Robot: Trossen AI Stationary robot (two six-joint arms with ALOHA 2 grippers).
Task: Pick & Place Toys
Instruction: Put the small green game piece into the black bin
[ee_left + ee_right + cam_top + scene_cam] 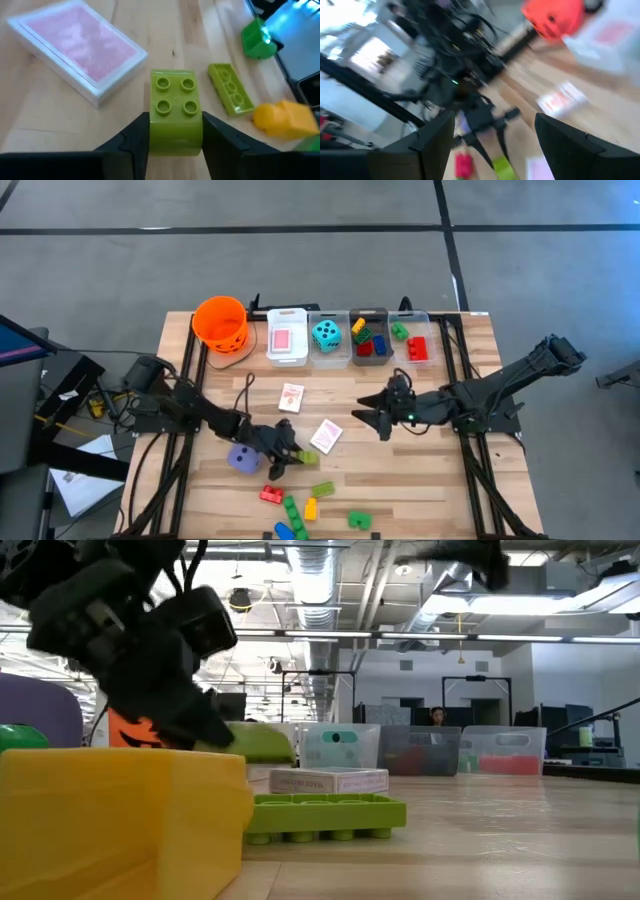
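Observation:
My left gripper (292, 452) is shut on a lime-green four-stud brick (175, 107) near the table's front middle; the low view shows the brick (262, 743) above the tabletop. A pink-backed card pack (80, 50) lies just beyond it, and a flat lime brick (230, 89) and a yellow brick (285, 120) lie beside it. A purple die (243, 458) sits on the table by the left arm. My right gripper (372, 418) is open and empty right of centre, its fingers pointing toward the left arm. My left gripper pinches the lime-green brick's two opposite side walls (156, 131) between its two fingers, at the end nearest the wrist, with the studs facing up. The fingers come slanting down from the table's left. The brick is held level, clear of the tabletop.
Along the far edge stand an orange bucket (220, 320) and several bins (287, 335) holding cards, a teal die (326, 333) and bricks. A second card pack (291, 397) lies mid-table. Red, green, yellow and blue bricks (300, 508) are scattered near the front edge.

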